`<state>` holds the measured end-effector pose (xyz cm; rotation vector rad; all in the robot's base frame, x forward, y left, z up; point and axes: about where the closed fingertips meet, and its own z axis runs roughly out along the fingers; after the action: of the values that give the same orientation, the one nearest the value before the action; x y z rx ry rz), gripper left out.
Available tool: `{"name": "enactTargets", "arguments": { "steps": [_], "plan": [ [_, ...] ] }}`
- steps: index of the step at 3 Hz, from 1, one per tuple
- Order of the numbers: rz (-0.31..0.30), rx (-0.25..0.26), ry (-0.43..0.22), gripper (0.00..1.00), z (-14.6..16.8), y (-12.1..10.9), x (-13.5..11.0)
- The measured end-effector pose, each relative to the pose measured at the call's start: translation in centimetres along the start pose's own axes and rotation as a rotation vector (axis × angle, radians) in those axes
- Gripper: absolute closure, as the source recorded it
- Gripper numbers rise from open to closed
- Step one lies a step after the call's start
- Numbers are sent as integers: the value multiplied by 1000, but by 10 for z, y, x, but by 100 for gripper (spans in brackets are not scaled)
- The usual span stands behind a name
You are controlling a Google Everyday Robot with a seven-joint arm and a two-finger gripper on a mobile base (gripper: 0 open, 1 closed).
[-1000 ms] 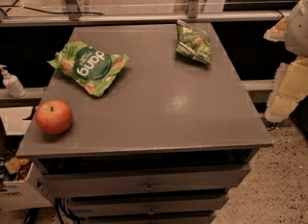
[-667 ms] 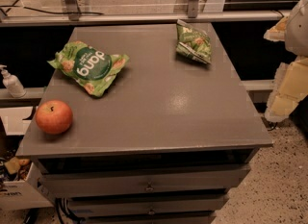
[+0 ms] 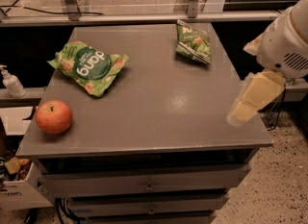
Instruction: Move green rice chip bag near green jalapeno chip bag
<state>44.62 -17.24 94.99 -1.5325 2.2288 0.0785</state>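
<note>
1. Since a second ago the tool (image 3: 239, 115) has come in leftward from the right. It now hangs over the counter's (image 3: 159, 107) right edge, where before it was off to the side.
2. Both bags and the apple (image 3: 54, 116) have not moved.
3. Tool state: it is spread wide. It holds nothing and touches nothing.
4. The green rice chip bag (image 3: 89, 66) lies flat on the counter's left rear part with its "dang" logo upside down. It is well apart from the tool, across the whole counter.
5. The green jalapeno chip bag (image 3: 193, 42) lies at the right rear, well apart from the rice bag. It is nearer the tool, beyond it toward the back.
6. The apple sits at the front left corner, near the rice bag.
</note>
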Motion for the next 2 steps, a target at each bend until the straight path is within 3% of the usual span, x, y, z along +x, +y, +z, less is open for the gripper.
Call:
{"name": "enactTargets", "arguments": {
  "steps": [2],
  "plan": [
    [109,-73,-235,0,79,59,-85]
  ]
}}
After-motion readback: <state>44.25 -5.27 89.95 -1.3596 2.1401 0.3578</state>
